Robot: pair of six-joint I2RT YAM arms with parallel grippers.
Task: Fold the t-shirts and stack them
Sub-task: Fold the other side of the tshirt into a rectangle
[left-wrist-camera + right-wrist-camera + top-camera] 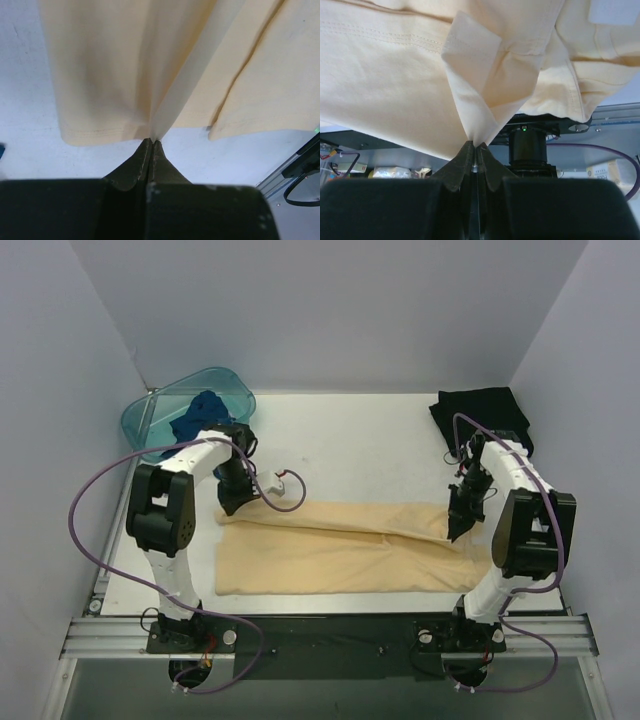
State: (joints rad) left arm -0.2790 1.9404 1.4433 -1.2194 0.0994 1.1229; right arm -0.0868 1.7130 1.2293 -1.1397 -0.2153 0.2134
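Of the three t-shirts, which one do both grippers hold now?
The pale yellow t-shirt, pinched by the left gripper and the right gripper. The dark blue t-shirt sits in the teal basin; the black t-shirt lies far right.

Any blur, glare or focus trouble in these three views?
Top external: even, soft light, no glare, everything sharp, faint shadows beside the tan t-shirt. Left wrist: the left gripper is dark and slightly blurred near the lens; hem stitching reads clearly. Right wrist: the right gripper likewise dark and soft, cloth seams sharp.
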